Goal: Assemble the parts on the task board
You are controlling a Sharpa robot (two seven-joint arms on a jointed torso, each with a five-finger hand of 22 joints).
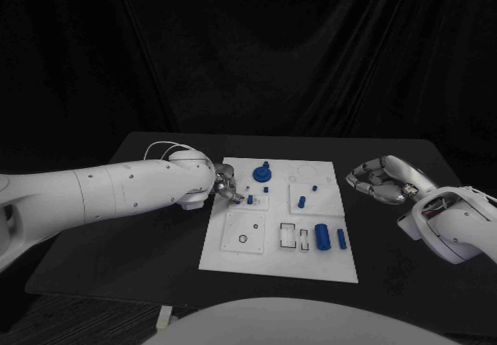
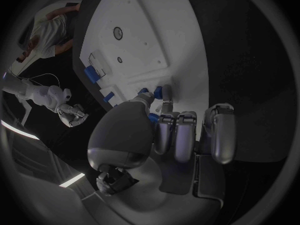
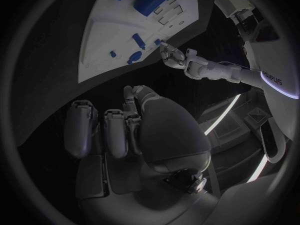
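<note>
My left hand (image 1: 225,188) reaches over the left edge of the white board (image 1: 278,255), fingertips empty over a small blue peg (image 2: 158,92) that stands roughly upright on it, while my right hand (image 1: 380,180) hovers curled, holding nothing, beside the board.

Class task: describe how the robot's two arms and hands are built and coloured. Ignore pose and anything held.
Both arms are smooth white shells dotted with small dark screws. The left arm has thin white cables looping near its wrist. Each ends in a silver metallic hand: left hand, right hand. The fingers have rounded, segmented silver casings with darker joints.
</note>
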